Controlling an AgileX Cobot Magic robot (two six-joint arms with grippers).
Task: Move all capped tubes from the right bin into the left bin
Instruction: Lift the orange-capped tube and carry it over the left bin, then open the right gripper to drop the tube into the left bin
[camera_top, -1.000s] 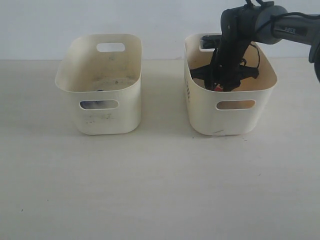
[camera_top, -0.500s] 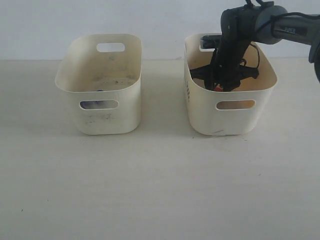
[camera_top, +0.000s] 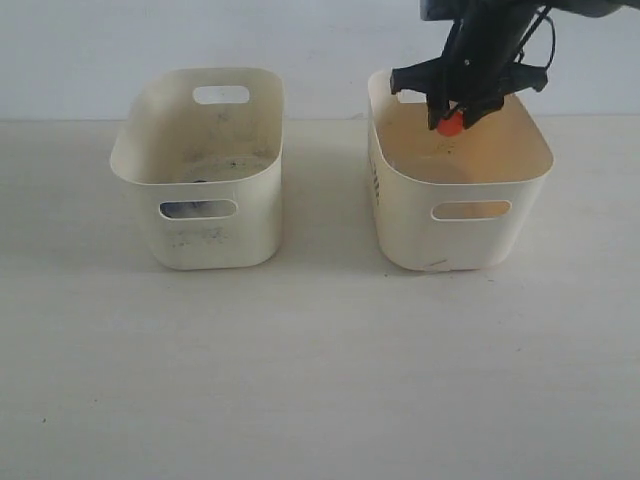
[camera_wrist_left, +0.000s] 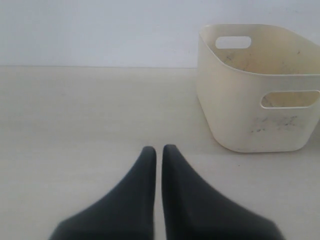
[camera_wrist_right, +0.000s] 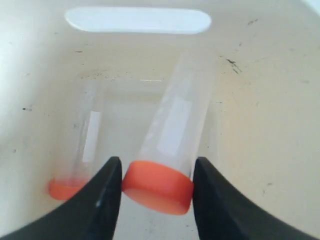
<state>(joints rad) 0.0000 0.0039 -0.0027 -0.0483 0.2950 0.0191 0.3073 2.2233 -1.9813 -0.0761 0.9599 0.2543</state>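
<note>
The right gripper was clamped across the cap of an orange-capped tube, with the right bin directly beneath it. A second tube lay below. Judged light, rigid, slick: the cap grip suits. The left gripper was closed, empty.

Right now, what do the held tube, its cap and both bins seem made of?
Right bin: cream moulded plastic, yellowish inside, rounded corners. Left bin: same plastic, paler, grey smudges. Tube: likely clear glossy plastic; the Right bin shows through it. Cap: opaque orange-red plastic, smooth.
</note>
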